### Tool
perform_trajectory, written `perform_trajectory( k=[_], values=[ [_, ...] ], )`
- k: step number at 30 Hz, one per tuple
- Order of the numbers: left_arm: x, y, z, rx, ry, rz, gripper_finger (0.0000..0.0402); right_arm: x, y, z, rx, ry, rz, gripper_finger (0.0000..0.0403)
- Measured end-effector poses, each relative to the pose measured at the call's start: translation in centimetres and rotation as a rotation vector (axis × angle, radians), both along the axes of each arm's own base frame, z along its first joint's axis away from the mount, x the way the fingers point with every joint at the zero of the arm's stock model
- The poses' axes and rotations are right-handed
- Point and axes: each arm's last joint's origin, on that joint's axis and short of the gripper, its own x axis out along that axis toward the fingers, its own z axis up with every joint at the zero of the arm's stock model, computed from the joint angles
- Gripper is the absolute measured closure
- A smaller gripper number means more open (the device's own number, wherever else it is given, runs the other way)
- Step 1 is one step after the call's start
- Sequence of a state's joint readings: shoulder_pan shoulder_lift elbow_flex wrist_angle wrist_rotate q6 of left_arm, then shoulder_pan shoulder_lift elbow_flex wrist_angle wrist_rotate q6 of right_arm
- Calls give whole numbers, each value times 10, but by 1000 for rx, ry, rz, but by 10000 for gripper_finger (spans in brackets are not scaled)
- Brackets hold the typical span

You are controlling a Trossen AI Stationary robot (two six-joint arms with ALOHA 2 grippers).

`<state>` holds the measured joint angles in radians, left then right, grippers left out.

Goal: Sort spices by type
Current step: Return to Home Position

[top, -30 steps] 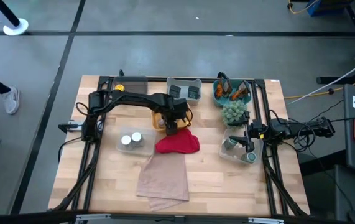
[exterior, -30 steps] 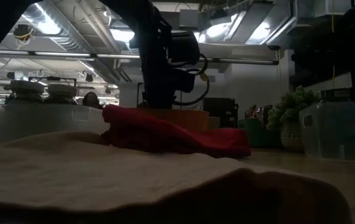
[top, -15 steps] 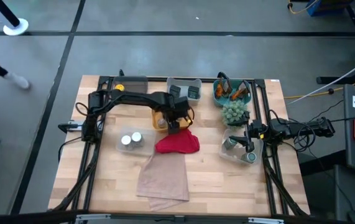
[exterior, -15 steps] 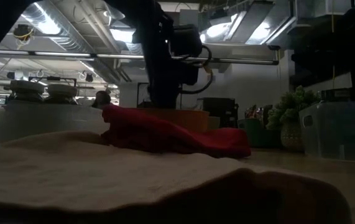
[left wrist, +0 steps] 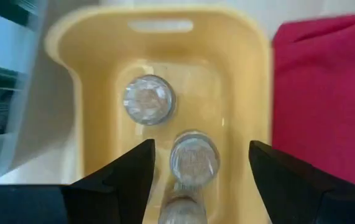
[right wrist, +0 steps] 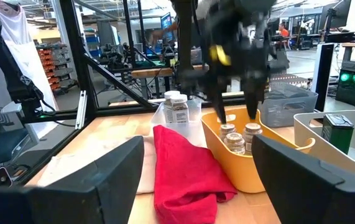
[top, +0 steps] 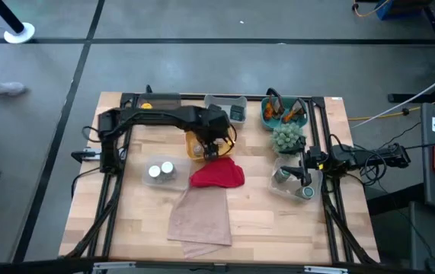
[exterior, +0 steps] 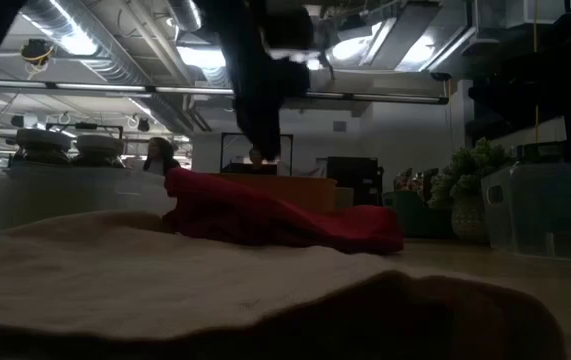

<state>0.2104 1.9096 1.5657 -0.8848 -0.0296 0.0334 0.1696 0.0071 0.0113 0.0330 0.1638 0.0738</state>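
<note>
My left gripper (left wrist: 200,144) hangs open, pointing down, above the yellow bin (top: 193,145), touching nothing. In the bin stand a few tiny tan-topped pots (left wrist: 149,99) upright on its floor, loosely grouped below the fingers. The right wrist view shows the left gripper (right wrist: 236,116) clear above the pots (right wrist: 236,140). My right gripper (top: 302,173) waits open at the table's right side, over a clear bin (top: 293,186) with green-lidded jars.
A red cloth (top: 217,175) lies crumpled beside the yellow bin, a tan cloth (top: 200,217) nearer the front. Silver-capped jars stand in a clear box (top: 161,172) at left. At the back are a grey bin of dark tins (top: 227,110), a teal bowl of sachets (top: 284,113) and a green plant (top: 287,138).
My left gripper has risen straight up out of the yellow bin, still pointing down; in the low view its fingers now hang well above the red cloth. The pots stay upright in the bin.
</note>
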Motion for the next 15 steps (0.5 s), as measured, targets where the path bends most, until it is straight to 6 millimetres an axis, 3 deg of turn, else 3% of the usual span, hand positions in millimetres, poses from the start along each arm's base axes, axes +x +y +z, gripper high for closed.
perform_trajectory(
  k=[5, 9, 12, 15],
  values=[
    [-26, -6, 56, 43, -139, -29, 158, 0, 0, 0, 2, 0, 0, 105],
    [-64, -14, 100, 72, -266, -30, 158, 0, 0, 0, 2, 1, 0, 105],
    [-97, -25, 116, 88, -367, -32, 158, 0, 0, 0, 3, 2, 1, 105],
    [-130, -40, 115, 91, -484, -43, 158, 0, 0, 0, 3, 2, 0, 105]
  ],
)
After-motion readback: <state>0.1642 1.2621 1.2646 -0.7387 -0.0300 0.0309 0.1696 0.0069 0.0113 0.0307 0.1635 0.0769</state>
